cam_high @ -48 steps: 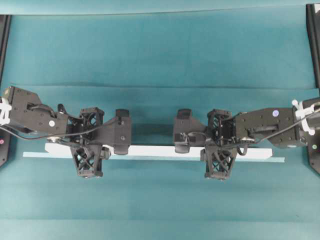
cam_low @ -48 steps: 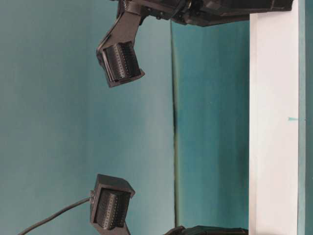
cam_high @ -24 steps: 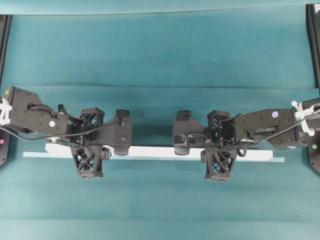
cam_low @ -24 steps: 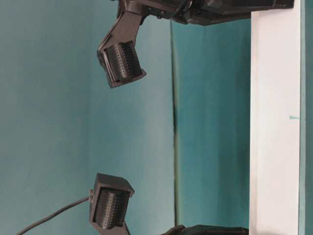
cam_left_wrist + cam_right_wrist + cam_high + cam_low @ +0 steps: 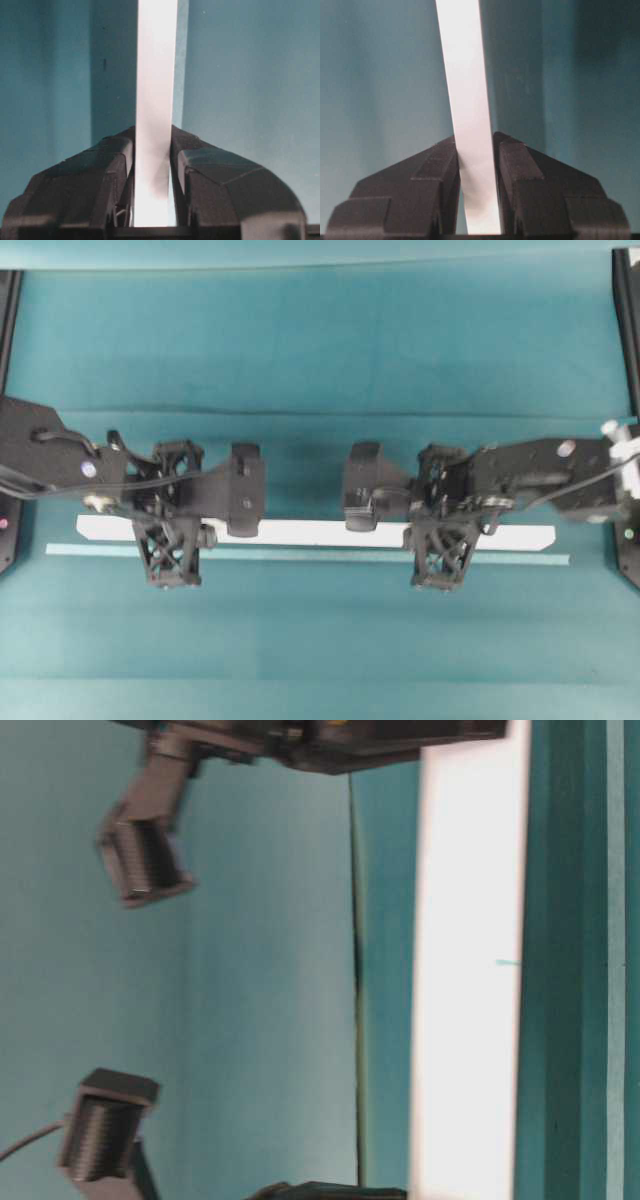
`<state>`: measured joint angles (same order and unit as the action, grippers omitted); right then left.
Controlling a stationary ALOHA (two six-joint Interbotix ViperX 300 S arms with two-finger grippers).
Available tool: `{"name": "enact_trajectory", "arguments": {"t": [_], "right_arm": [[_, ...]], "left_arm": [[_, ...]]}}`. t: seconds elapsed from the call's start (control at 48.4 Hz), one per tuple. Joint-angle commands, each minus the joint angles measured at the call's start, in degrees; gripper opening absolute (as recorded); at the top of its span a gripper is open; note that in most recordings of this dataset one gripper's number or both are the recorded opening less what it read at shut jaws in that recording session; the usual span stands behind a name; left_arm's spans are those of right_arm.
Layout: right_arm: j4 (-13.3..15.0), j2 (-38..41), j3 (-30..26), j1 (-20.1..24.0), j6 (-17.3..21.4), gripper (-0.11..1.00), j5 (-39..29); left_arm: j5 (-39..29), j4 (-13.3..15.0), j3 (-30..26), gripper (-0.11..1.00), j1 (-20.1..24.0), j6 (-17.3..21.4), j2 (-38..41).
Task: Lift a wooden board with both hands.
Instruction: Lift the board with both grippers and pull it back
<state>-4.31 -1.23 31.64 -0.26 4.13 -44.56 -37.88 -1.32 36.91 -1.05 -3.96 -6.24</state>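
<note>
the wooden board [image 5: 156,100] is pinched flat between the fingers [image 5: 112,165] of the left gripper [image 5: 152,175], and likewise by the right gripper [image 5: 476,185]. in the overhead view the board [image 5: 320,534] is seen spanning left to right between both grippers, raised clear of the teal table [image 5: 320,340], with a thin pale strip [image 5: 300,555] lying just nearer.

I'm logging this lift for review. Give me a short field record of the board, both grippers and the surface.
board: wooden board, long, white, level across the overhead view
left gripper: left gripper, fingers shut on the board's edges
right gripper: right gripper, fingers shut on the board
board vs surface: raised off the teal mat, apart from the pale strip
</note>
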Motion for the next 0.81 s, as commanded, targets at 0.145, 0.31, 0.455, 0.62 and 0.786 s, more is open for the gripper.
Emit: {"name": "enact_trajectory", "arguments": {"t": [0.145,0.31,0.455,0.62,0.786], "right_arm": [[-0.09,-4.66,-2.99,-1.05,0.00,0.22,-5.80],[-0.18,-5.80,-5.01,-1.49,0.00,0.22,-9.32],[-0.09,-5.98,-8.26,-1.76,-0.09,0.22,-13.97],[-0.18,-6.06,-11.87,-2.29,-0.53,0.22,-18.90],[-0.09,-6.33,-14.24,-2.29,-0.53,0.22,-21.09]], "left_arm": [[-5.80,0.00,-4.31,0.17,0.62,0.09,-4.04],[-9.40,0.00,-7.38,0.17,1.67,0.18,-5.71],[-12.92,0.00,-10.02,0.17,2.02,0.53,-6.15],[-16.88,0.09,-12.83,0.17,2.02,0.79,-6.33],[-18.90,0.00,-15.03,0.17,2.20,0.79,-7.03]]}}
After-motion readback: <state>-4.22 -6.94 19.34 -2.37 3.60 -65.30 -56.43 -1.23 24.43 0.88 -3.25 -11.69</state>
